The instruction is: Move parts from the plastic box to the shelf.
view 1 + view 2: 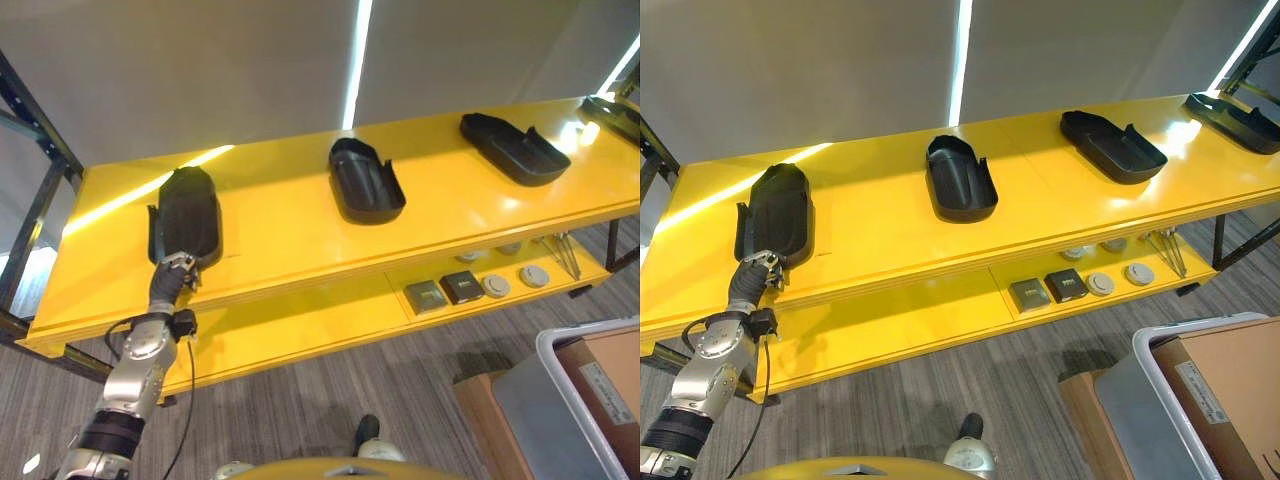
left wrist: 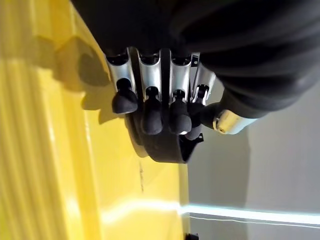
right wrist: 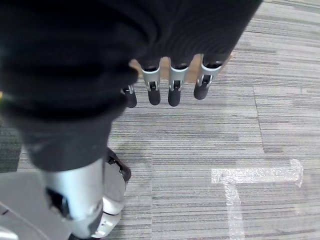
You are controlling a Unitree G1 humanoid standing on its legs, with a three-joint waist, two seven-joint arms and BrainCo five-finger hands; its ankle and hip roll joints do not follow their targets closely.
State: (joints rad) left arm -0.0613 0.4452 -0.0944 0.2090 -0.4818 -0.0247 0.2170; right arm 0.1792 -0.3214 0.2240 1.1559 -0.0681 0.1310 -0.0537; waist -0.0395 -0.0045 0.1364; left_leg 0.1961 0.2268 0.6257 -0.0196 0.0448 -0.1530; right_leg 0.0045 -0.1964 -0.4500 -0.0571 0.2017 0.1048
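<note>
A: Status on the black moulded part [image 1: 186, 215]?
B: Lying at the left end of the yellow shelf [image 1: 290, 235], near edge. Left hand [image 2: 155, 102] curled round its near end, gripping.
A: Others?
B: Three more black parts [image 1: 366, 180] [image 1: 513, 147] further right on the same shelf, well apart.
A: Right hand [image 3: 170, 85]?
B: Hanging over grey carpet [image 3: 240, 130], fingers relaxed, empty. Plastic box [image 1: 580, 400] near right, on the floor.

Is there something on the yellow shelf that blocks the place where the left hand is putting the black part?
Nothing visible does. The left hand grips the black part at the shelf's left end, already on the yellow top. The nearest other part lies well apart toward the middle, with bare yellow surface between them.
</note>
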